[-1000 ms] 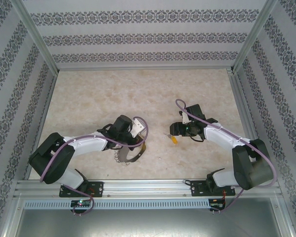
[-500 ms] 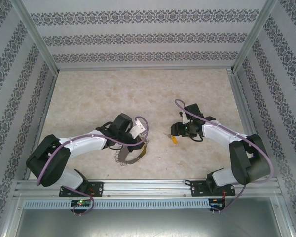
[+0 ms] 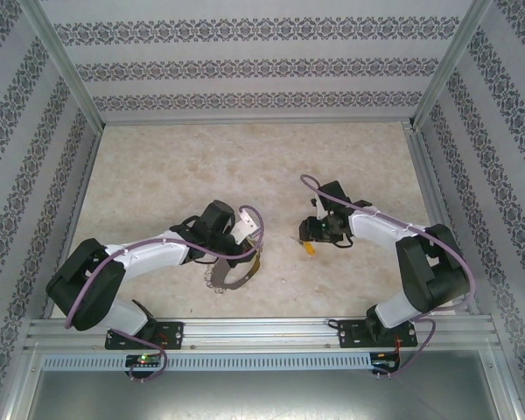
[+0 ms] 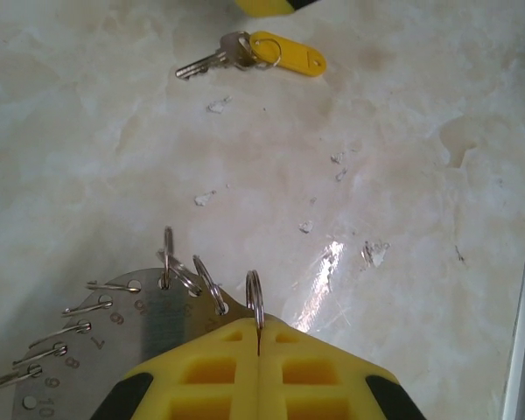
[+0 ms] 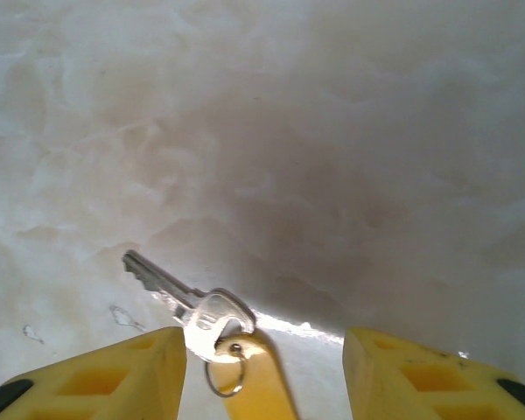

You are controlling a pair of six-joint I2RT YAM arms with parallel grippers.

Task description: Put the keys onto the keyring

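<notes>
Near the front of the table, my left gripper is pressed together, pinching the keyring by one split ring. Farther out the key lies flat, right gripper spread astride its yellow tag. I'd close low and square on the tag, leaving the loop free.

The keys lie flat on the marbled table.
</notes>
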